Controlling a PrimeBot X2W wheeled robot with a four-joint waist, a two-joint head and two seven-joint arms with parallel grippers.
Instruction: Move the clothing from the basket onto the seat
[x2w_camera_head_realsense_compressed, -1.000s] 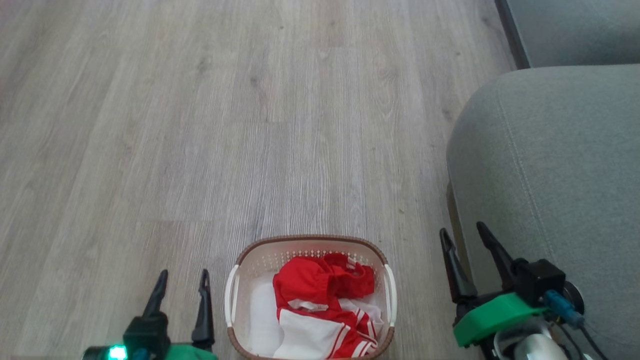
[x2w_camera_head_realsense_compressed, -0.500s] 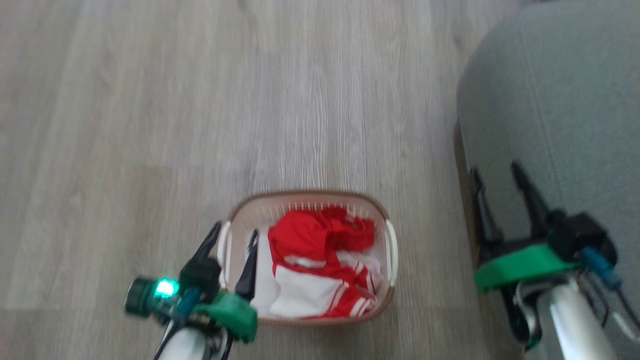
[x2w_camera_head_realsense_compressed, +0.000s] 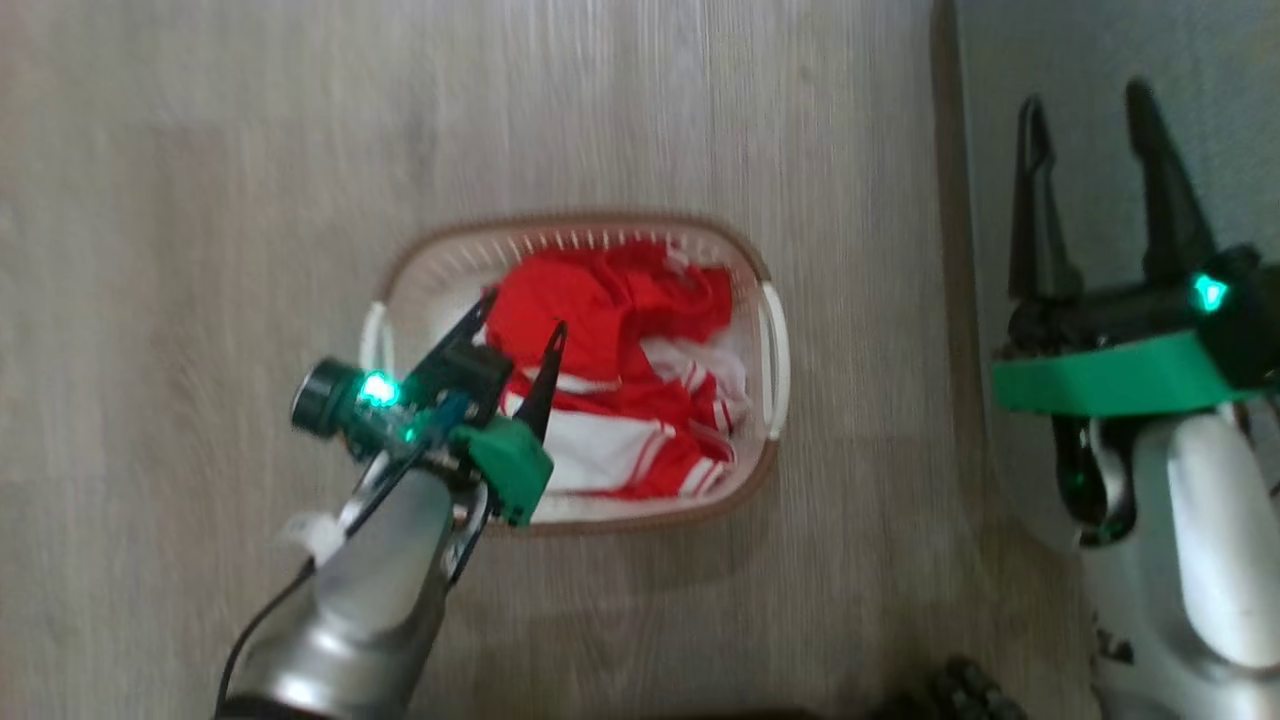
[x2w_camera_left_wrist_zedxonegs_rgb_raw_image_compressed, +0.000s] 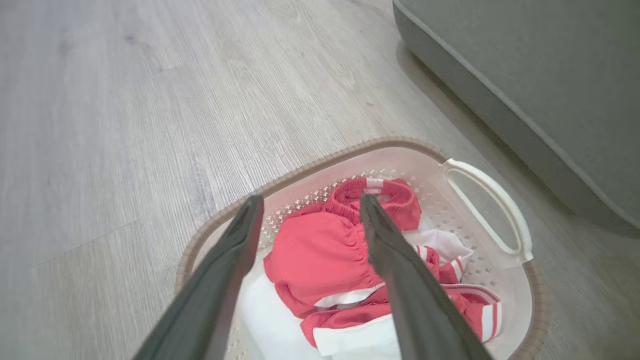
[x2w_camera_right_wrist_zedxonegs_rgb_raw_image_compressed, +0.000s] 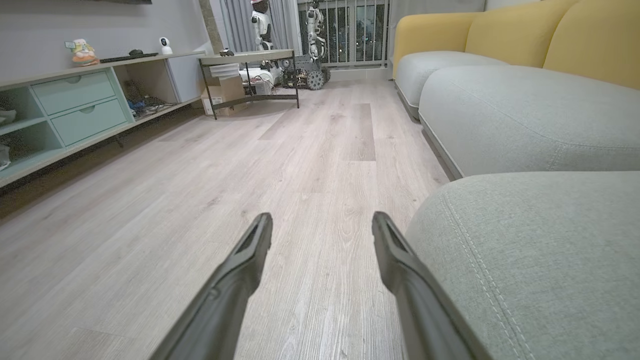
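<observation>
The clothing (x2w_camera_head_realsense_compressed: 620, 300) lies bunched inside the basket (x2w_camera_head_realsense_compressed: 575, 220), and the left claw (x2w_camera_head_realsense_compressed: 525, 310) hangs over it, fingers apart and empty. The right claw (x2w_camera_head_realsense_compressed: 1085, 95), also spread and empty, sits beyond the basket's right side, by the seat (x2w_camera_head_realsense_compressed: 1230, 120). A good grasp likely means sinking straight onto the raised red fold, clear of the basket's rim, and pinching deep to gather several layers.

Right gripper (x2w_camera_right_wrist_zedxonegs_rgb_raw_image_compressed: 321, 220) with its two dark fingers (x2w_camera_right_wrist_zedxonegs_rgb_raw_image_compressed: 235, 280) spread apart, rising from the bottom edge above a pale wood-plank floor (x2w_camera_right_wrist_zedxonegs_rgb_raw_image_compressed: 280, 160). Lower right, just beside the right finger: rounded grey-green seat (x2w_camera_right_wrist_zedxonegs_rgb_raw_image_compressed: 525, 260) with a stitched seam, a second grey cushion (x2w_camera_right_wrist_zedxonegs_rgb_raw_image_compressed: 505, 115) and yellow backrests (x2w_camera_right_wrist_zedxonegs_rgb_raw_image_compressed: 530, 35) behind it. Far left, a mint-drawered sideboard (x2w_camera_right_wrist_zedxonegs_rgb_raw_image_compressed: 75, 100); at the back, a metal-legged table (x2w_camera_right_wrist_zedxonegs_rgb_raw_image_compressed: 247, 57).
</observation>
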